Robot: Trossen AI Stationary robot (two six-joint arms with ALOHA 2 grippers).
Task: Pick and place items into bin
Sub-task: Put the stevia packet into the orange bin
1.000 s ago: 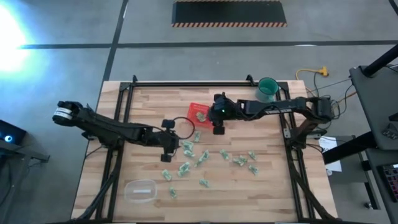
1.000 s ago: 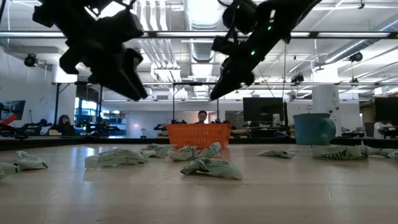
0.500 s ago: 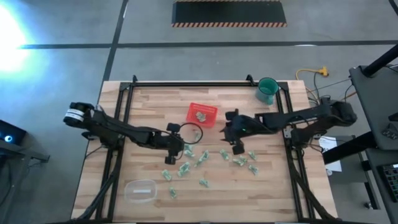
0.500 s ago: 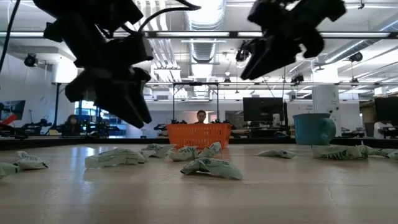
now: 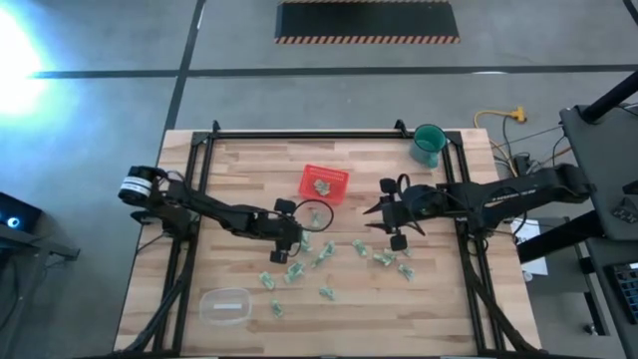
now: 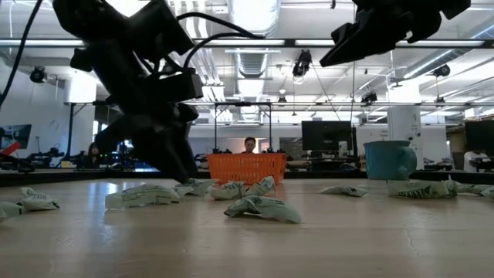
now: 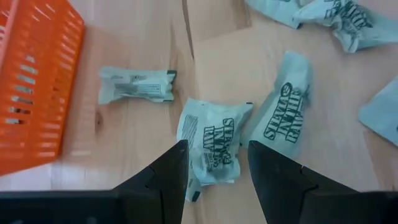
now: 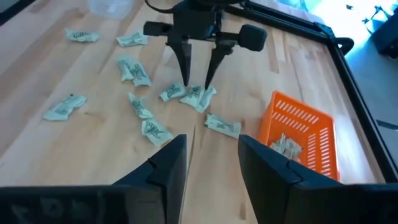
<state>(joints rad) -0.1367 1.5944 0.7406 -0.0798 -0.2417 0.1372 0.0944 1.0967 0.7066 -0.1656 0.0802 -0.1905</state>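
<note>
Several pale-green packets lie flat on the wooden table [image 5: 239, 165], most of them between its middle and its near edge [image 5: 324, 254]. The red bin [image 5: 308, 179] stands at the middle far side and holds a few packets. My left gripper [image 5: 299, 239] is open and low over the table; its fingers stand on either side of one packet [image 7: 205, 134] without plainly touching it. My right gripper [image 5: 371, 213] is open and empty, high above the table to the right of the bin [image 8: 311, 124]. From there it looks across at my left gripper [image 8: 196, 84].
A teal cup [image 5: 429, 143] stands at the far right corner, and a clear container [image 5: 225, 304] lies near the left front. Black frame rails [image 5: 189, 214] run along the table's sides. More packets [image 5: 389, 257] lie under and in front of my right gripper.
My right gripper has drawn back from over the bin toward the table's right edge, rising a little. My left gripper has sunk toward the table and moved slightly rightward, onto the cluster of packets near the bin. The packets have kept still.
</note>
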